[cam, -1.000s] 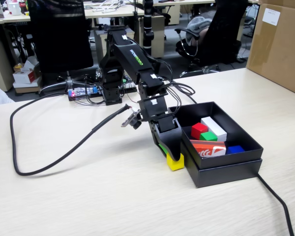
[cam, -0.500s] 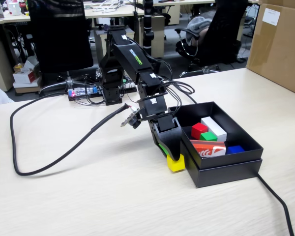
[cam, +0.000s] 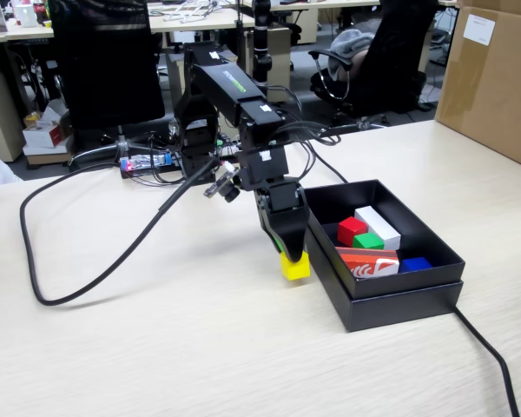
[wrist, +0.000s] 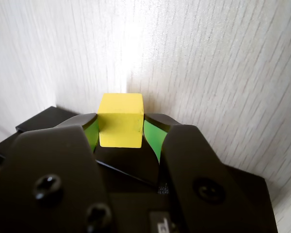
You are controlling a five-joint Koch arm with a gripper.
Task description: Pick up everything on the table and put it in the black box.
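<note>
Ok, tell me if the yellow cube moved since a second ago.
Yes. In the fixed view the yellow cube has risen and shifted left, away from the black box wall it sat against.

The box sits on the desk. In the fixed view, three cubes, a long block and a packet lie inside it. Left of the box, the hand holds another cube above the desk.

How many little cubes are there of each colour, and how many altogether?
Yellow cube: 1, held in the gripper
Red cube: 1, in the black box
Green cube: 1, in the box
Blue cube: 1, in the box
Total: 4
</note>
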